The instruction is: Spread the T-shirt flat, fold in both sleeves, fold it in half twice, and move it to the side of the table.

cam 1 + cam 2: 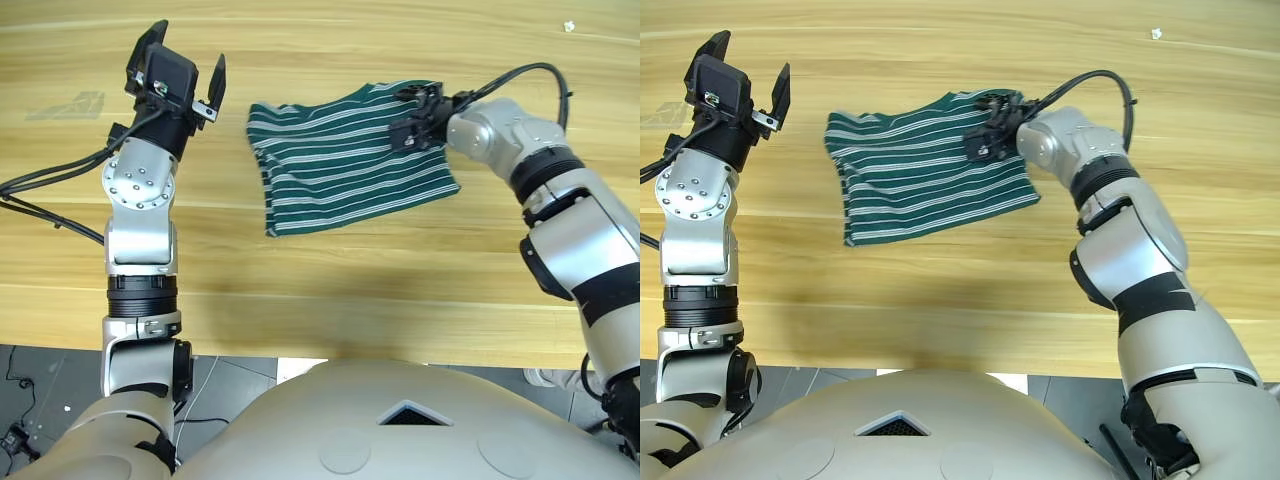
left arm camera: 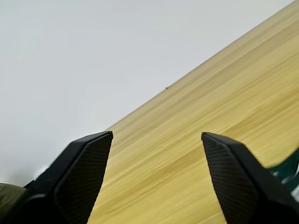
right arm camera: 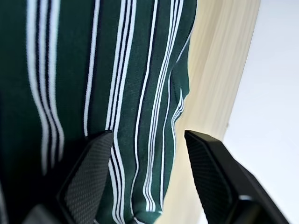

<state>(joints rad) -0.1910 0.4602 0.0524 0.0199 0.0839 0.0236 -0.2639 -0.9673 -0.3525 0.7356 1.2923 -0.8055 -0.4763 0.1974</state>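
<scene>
A dark green T-shirt with white stripes lies folded into a rough rectangle on the wooden table, at the middle of the far half. My right gripper is moving just over the shirt's far right corner. In the right wrist view its fingers stand apart, with a raised ridge of the striped cloth between them. My left gripper is held up off the table to the left of the shirt, open and holding nothing; bare wood shows between its fingers.
A small white scrap lies at the far right of the table. Black cables trail off the left arm over the table's left side. The near table edge runs just in front of me.
</scene>
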